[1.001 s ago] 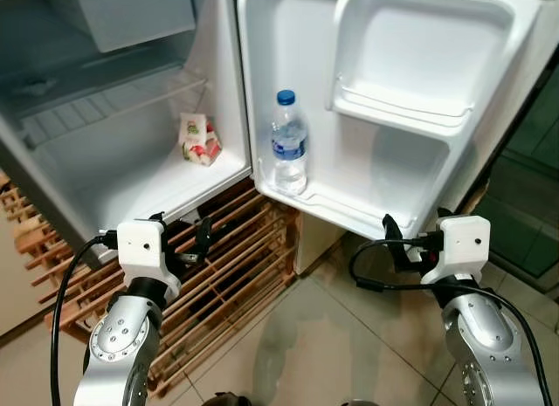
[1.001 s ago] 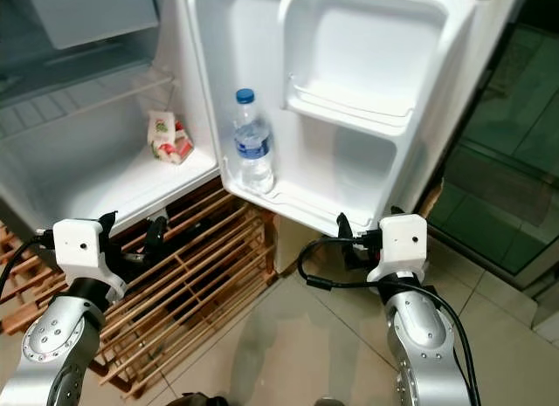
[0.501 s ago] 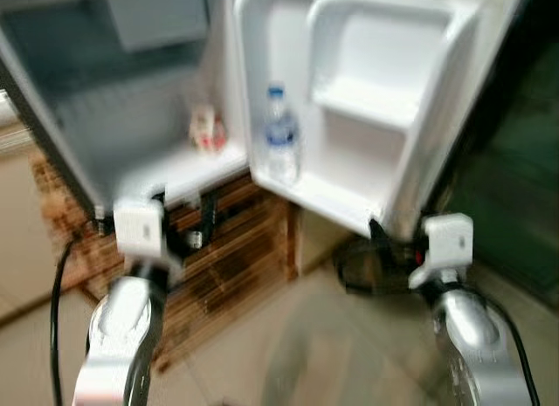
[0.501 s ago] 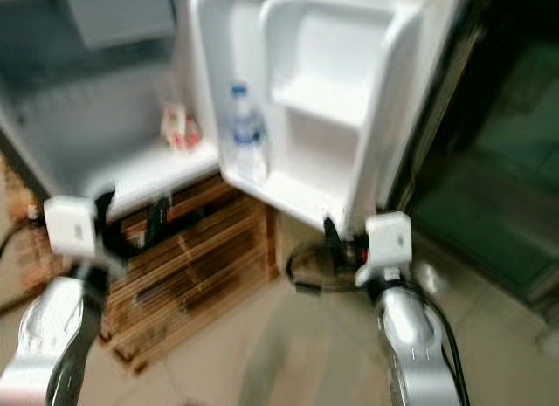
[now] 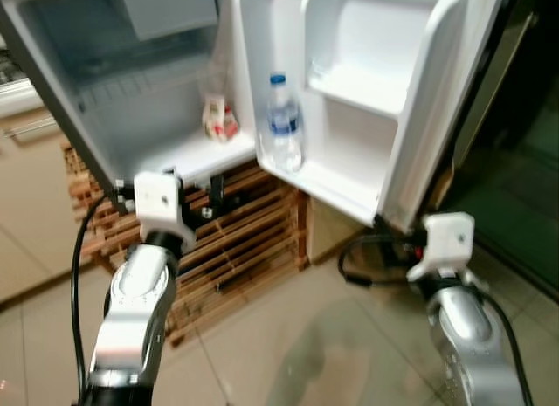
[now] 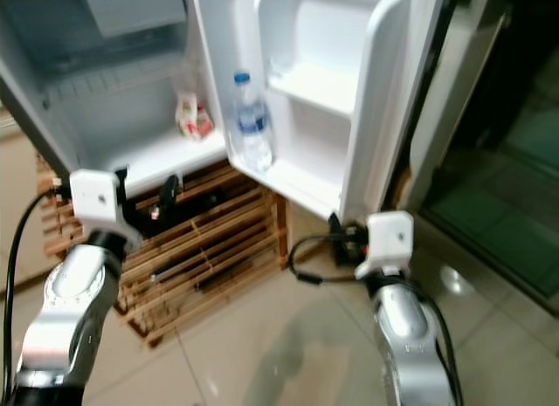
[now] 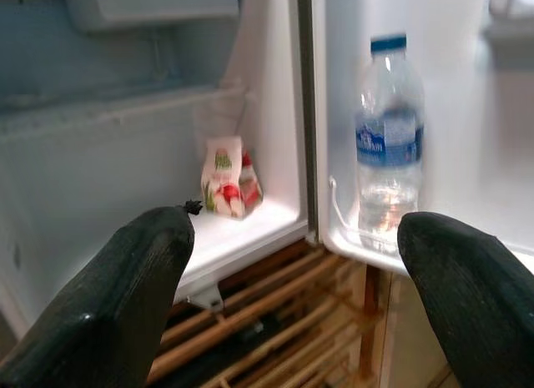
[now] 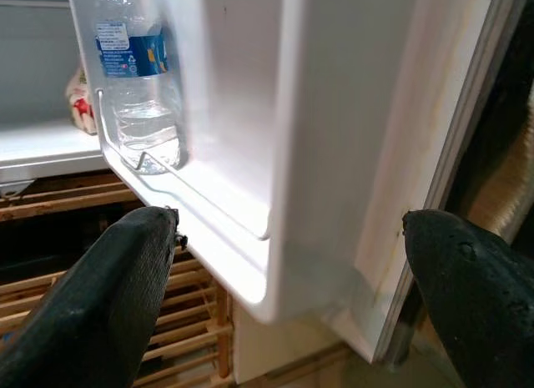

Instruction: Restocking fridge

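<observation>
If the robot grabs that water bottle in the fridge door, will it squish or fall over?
The water bottle looks like thin clear plastic, so it would probably dent a little under a hard squeeze. It looks only about a third full, so likely light for its size. It is tall and narrow, so a push might tip it, though the door shelf rail should catch it.

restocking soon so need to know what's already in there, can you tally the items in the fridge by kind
water bottle, standing in the lower door shelf: 1
small carton, on the fridge floor near the hinge side: 1
total: 2
</observation>
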You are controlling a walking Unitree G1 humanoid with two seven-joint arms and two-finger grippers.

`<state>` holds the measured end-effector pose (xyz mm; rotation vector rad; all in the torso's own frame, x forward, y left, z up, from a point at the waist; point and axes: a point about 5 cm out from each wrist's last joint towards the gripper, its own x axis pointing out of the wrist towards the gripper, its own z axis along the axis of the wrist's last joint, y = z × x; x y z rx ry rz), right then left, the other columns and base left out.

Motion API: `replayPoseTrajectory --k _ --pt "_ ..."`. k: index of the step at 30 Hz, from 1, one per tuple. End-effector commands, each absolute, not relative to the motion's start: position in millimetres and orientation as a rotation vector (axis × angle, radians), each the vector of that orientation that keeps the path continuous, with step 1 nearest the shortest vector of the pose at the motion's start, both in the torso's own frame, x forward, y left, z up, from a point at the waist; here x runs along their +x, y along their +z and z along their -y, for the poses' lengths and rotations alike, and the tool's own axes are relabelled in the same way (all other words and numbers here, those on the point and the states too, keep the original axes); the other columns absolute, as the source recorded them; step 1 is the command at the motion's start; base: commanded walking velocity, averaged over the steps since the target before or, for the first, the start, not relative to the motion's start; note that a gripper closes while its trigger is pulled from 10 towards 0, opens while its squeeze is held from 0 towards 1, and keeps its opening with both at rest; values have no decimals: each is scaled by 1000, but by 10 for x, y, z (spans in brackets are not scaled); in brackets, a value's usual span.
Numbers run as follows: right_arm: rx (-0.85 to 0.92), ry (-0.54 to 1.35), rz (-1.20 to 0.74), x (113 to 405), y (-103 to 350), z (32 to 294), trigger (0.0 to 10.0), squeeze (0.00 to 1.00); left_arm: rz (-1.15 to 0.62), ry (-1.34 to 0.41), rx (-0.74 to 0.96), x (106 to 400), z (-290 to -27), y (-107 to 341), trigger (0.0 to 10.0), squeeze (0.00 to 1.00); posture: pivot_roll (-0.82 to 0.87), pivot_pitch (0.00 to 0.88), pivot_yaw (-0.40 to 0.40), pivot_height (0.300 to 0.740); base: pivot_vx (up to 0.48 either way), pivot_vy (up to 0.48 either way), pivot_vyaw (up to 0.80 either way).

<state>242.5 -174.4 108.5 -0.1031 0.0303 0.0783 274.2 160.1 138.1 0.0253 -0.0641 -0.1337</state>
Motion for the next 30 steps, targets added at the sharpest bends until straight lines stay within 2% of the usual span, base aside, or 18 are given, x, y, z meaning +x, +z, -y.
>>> replayPoseTrajectory --k 1,10,11,12,14,18,24,29,30 --pt "-114 74 -23 2439 1096 1761 10000 400 65 -154 37 2758 -1574 1381 10000 0 -112 0 82 740 259 -401 631" --pt "-107 172 -24 2353 1058 1691 10000 400 68 -138 -37 2793 -1552 1383 10000 0 -121 0 88 740 267 -396 640" --pt "-113 223 -63 2287 985 1669 10000 369 73 -127 -38 2800 -1572 1384 10000 0 -121 0 88 740 240 0 0" --pt "-113 223 -63 2287 985 1669 10000 369 73 -127 -38 2800 -1572 1384 10000 0 -121 0 88 740 240 0 0" --pt "-126 303 -179 2097 773 1684 10000 365 51 -116 -19 2823 -1613 1351 10000 0 -123 0 89 740 0 0 0" --pt "-107 307 -282 1942 586 1780 10000 361 25 -108 -9 2847 -1649 1303 10000 0 -134 0 96 740 0 0 0" --pt "-46 242 -403 1755 397 1989 10000 361 -75 -88 -27 2897 -1715 1104 10000 0 -152 0 109 740 0 0 0" --pt "-226 11 -449 1855 305 2321 10000 361 -183 -54 25 2901 -1807 906 10000 0 -151 0 112 740 0 0 0" --pt "-287 -81 -438 1918 333 2461 10000 353 -284 -37 70 2883 -1874 723 10000 0 -148 0 110 740 0 0 0"
